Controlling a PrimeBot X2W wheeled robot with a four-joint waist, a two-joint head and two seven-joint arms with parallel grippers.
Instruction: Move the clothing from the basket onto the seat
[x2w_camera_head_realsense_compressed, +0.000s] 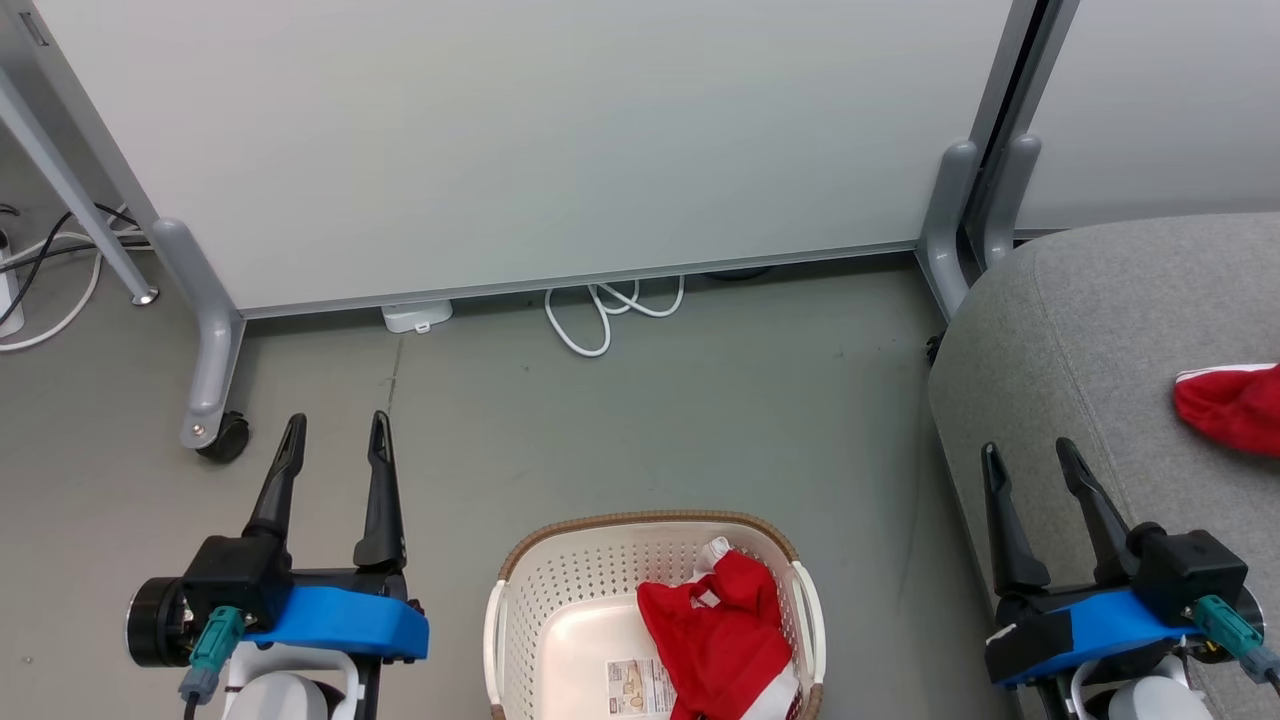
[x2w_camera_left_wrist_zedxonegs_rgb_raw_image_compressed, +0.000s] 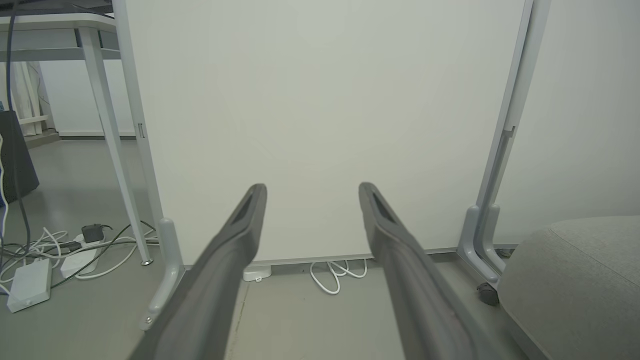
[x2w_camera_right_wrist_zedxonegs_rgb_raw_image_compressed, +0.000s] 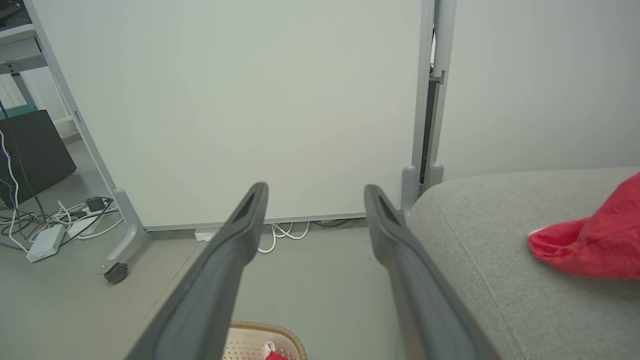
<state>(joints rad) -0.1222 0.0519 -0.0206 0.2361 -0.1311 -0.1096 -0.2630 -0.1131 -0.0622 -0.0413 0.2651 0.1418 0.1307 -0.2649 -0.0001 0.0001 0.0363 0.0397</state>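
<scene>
We see crumpled red clothing (x2w_camera_head_realsense_compressed: 720, 630) in the perforated basket (x2w_camera_head_realsense_compressed: 560, 580), near the grey fabric seat (x2w_camera_head_realsense_compressed: 1080, 330). Our left gripper (x2w_camera_head_realsense_compressed: 335, 432) and right gripper (x2w_camera_head_realsense_compressed: 1030, 455) are spread wide, empty.

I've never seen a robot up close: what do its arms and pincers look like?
The left pincer and right pincer match: two long, dark, tapering fingers on a black block, a bright blue bracket behind, a teal plug with grey cable, then a pale rounded forearm.
</scene>
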